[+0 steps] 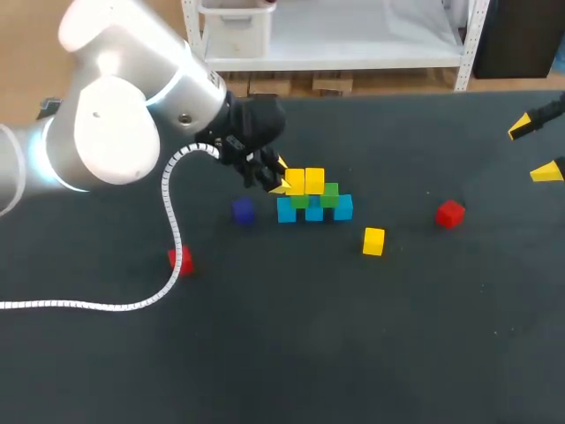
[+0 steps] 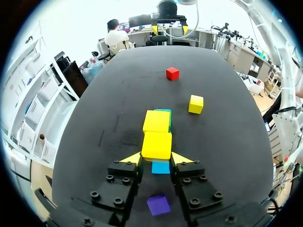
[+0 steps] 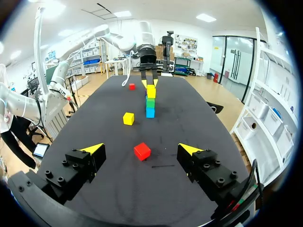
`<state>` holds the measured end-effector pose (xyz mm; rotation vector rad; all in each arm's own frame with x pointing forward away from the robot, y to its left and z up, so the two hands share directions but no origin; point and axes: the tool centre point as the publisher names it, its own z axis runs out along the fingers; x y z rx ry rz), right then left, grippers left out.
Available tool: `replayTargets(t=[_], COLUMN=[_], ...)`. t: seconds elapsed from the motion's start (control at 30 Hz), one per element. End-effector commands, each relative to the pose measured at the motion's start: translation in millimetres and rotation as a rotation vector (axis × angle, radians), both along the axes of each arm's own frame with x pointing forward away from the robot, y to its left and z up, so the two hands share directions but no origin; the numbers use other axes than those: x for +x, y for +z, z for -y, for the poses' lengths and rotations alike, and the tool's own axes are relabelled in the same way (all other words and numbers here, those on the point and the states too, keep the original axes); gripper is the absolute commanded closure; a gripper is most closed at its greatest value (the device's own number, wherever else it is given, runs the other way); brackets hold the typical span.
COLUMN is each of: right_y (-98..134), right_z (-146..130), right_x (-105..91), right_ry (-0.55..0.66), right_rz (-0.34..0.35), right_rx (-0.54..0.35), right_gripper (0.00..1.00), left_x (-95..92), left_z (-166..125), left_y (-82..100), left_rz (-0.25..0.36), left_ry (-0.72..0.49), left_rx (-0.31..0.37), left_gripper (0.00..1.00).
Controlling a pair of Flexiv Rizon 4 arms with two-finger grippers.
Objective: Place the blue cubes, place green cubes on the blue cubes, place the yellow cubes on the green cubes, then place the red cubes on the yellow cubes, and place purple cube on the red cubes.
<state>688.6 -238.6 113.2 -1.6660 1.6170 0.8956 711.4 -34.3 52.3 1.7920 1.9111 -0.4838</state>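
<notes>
On the table (image 1: 353, 353), blues (image 1: 313, 212) and greens (image 1: 329, 195) are laid; the left end effector (image 2: 156, 158) pinches a placed yellow (image 2: 156, 145); spare yellow (image 1: 373, 241), reds (image 1: 450, 214) and purple (image 1: 243, 210) remain.

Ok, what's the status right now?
Left gripper shut on yellow cube, on the green cubes. Right gripper open, empty. Spare yellow cube, two red cubes, purple cube loose. Nothing blocking.
</notes>
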Motion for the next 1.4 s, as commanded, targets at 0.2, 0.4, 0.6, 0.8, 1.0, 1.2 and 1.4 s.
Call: replayTargets(t=[0.2, 0.4, 0.6, 0.8, 1.0, 1.2, 1.4], right_y=[0, 0, 0, 0, 0, 0, 0], right_z=[0, 0, 0, 0, 0, 0, 0], right_x=[0.3, 0.3, 0.3, 0.3, 0.3, 0.3, 0.3], right_ry=[0.0, 0.0, 0.0, 0.0, 0.0, 0.0, 0.0], right_rz=[0.001, 0.001, 0.001, 0.001, 0.001, 0.001, 0.001], right_rx=[0.0, 0.0, 0.0, 0.0, 0.0, 0.0, 0.0], right_gripper=[0.0, 0.0, 0.0, 0.0, 0.0, 0.0, 0.0], left_x=[3.7, 4.6, 5.1, 5.2, 3.5, 0.2, -0.5], left_z=[0, 0, 0, 1, -2, -21, -54], left_y=[-1.5, -2.0, -2.5, -2.7, 1.1, 22.4, 42.9], left_rz=[-0.01, -0.011, -0.013, -0.019, -0.02, 0.018, 0.048], left_ry=[-0.007, -0.007, -0.009, -0.009, -0.008, 0.022, 0.006], left_rx=[0.0, 0.0, 0.0, 0.002, -0.008, -0.032, -0.046], left_gripper=[0.71, 0.71, 0.64, 0.2, 0.0, 0.0, 0.0])
